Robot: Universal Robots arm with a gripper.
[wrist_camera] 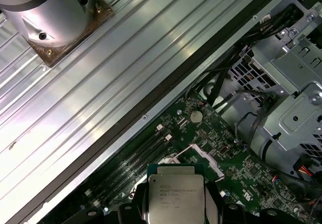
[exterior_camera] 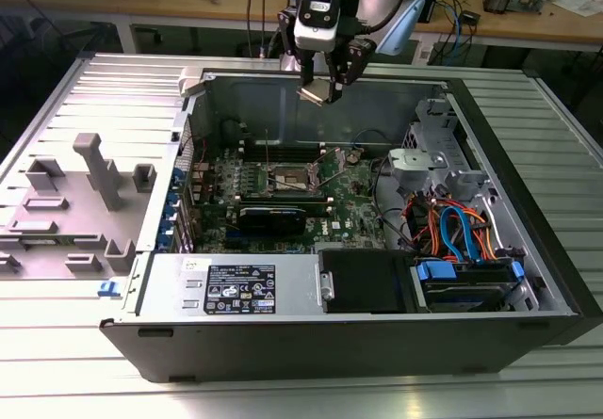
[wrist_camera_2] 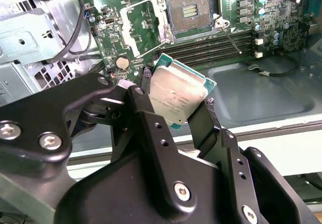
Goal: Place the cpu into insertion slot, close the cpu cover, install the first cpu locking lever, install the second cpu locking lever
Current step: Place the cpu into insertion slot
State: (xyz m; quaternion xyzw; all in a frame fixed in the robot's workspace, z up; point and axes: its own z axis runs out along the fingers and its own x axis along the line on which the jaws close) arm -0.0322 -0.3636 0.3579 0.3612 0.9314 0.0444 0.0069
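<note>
Jaws pinching the cpu (wrist_camera_2: 178, 97) by opposite edges, well clear of the insertion slot (wrist_camera_2: 188, 10). Judged light, stiff and delicate underneath, so an edge grip suits it.

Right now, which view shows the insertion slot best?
The second wrist view: the insertion slot lies open and unobstructed, dark centre and silver rim plain. The exterior view shows it small and distant. In the first wrist view the held cpu hides most of it.

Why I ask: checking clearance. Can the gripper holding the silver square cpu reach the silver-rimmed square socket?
Probably yes: the gripper with the cpu hangs above the case; the socket lies uncovered.
</note>
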